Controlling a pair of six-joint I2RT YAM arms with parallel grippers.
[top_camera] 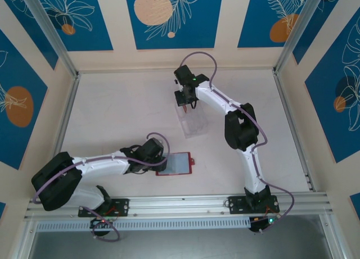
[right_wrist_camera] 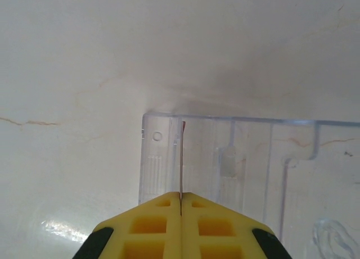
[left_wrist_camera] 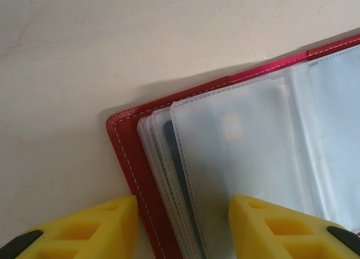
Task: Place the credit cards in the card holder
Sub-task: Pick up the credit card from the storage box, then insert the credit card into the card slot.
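1. The card holder [top_camera: 175, 163] lies open and flat on the table [top_camera: 112, 113], near the front edge and between the two arm bases. Its grey-blue inside faces up and its snap tab [top_camera: 193, 159] points away from the left arm
2. The left gripper [left_wrist_camera: 183, 228] sits low at the holder's left corner. Its yellow fingers [left_wrist_camera: 84, 231] are spread apart, one over bare table outside the red cover and the other over the plastic sleeves [left_wrist_camera: 236, 152]. Contact with the holder cannot be confirmed
3. In the left wrist view the frosted sleeves lie stacked inside the red stitched cover. A dark edge shows between two of them; whether it is a card cannot be told
4. The right gripper [right_wrist_camera: 180, 205] is well apart from the holder, over the back part of the table. Its fingers are pressed together, pinching a red credit card [right_wrist_camera: 181, 158] seen edge-on and standing upright
5. The pinched card hangs over the left end compartment of a clear tray [right_wrist_camera: 253, 158]. Whether its lower edge touches the tray cannot be told
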